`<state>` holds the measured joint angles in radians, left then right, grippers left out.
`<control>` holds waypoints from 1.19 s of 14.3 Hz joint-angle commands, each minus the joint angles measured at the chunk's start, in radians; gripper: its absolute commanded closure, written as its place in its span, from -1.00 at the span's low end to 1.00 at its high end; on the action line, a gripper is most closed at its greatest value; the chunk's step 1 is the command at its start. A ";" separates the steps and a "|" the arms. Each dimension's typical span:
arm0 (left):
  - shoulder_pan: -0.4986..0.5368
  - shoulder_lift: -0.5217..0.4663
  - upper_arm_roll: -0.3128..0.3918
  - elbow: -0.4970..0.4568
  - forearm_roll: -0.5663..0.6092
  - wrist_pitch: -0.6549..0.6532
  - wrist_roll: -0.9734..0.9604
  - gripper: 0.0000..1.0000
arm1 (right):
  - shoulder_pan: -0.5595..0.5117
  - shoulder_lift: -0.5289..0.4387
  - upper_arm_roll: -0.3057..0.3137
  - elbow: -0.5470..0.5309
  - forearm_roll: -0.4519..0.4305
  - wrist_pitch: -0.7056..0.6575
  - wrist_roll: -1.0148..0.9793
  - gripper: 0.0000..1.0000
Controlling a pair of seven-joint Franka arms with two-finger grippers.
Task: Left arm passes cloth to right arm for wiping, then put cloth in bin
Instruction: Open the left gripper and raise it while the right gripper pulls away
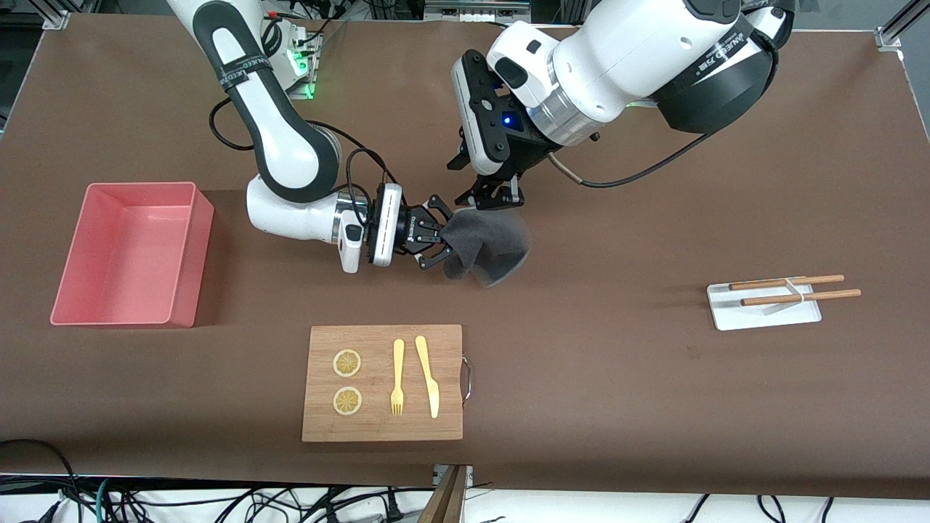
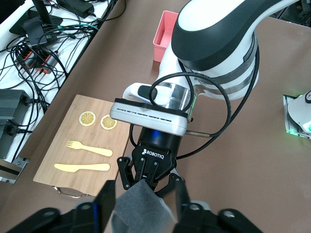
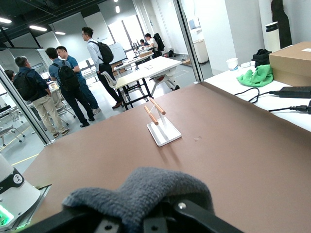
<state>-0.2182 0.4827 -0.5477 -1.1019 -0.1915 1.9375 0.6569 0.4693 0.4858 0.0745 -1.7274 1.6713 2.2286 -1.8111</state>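
Mid-bench, above the cutting board (image 1: 383,383), the right gripper (image 1: 442,240) pinches the cloth (image 1: 487,245) side-on while the left gripper (image 1: 492,200) lets go of its top. Releasing early could drop it short of the bin (image 1: 182,247) at the right arm's edge.

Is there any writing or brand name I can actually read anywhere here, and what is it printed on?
"ROBOTIQ": white letters on the black body of the right gripper, read in the left wrist view.
The black bands on both arms carry white lettering, but it is too blurred and skewed to read.
No readable text on the cloth, the bin or the cutting board.
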 commanded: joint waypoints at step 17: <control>0.483 -0.119 0.011 -0.168 0.206 -0.569 -0.372 -1.00 | -0.329 -0.180 -0.005 -0.244 -0.915 -0.197 0.299 1.00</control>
<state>0.2046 0.3778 -0.5244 -1.2152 -0.0469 1.3677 0.3172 0.2128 0.3714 0.0582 -1.9127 0.8452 2.0835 -1.5258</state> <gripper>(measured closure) 0.000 0.982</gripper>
